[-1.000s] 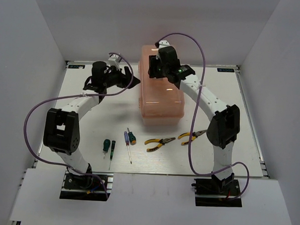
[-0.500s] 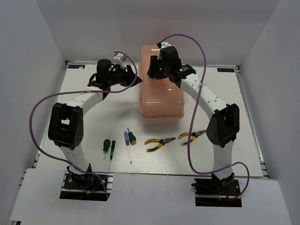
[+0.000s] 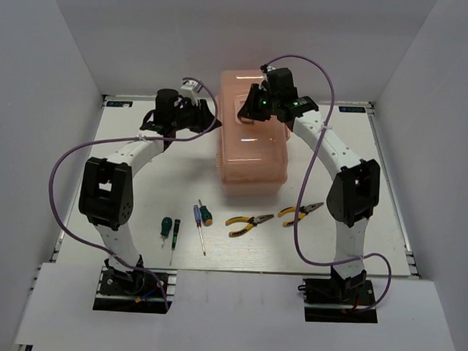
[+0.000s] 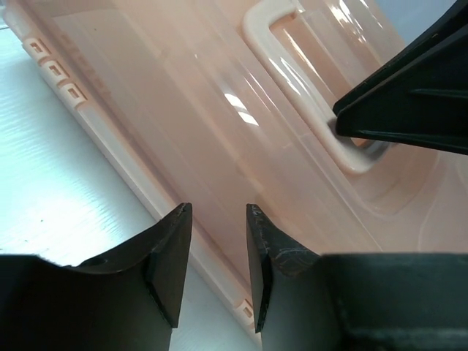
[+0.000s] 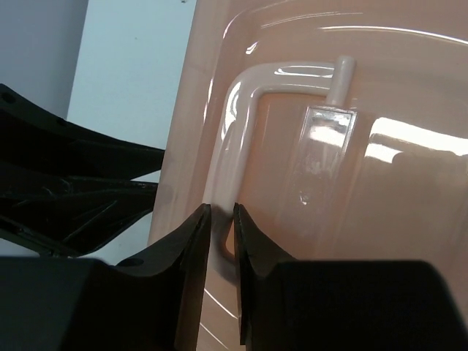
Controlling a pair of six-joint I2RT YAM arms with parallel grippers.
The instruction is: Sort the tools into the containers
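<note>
Nearest my arm bases, all six tools lie loose in a row on the white table (image 3: 387, 229). From left to right they are two dark green screwdrivers (image 3: 166, 228), a blue screwdriver and a green one close together, the left pliers (image 3: 249, 222) and the right pliers (image 3: 299, 213). From above, a purple cable (image 3: 296, 240) off the right arm crosses the right pliers. Just beyond the row sits the pink toolbox (image 3: 250, 164), lid down. My left gripper (image 4: 217, 212) is at the box's left long edge, its fingers spread and holding nothing, with the rim showing in the gap. My right gripper (image 5: 221, 213) is over the lid. Its fingers are pressed nearly together with the handle (image 5: 223, 131) in the narrow gap, pinching it as far as I can see. A green light (image 3: 263, 101) glows on that wrist. Small blue labels (image 3: 351, 109) at the far table corners are too small to read.
</note>
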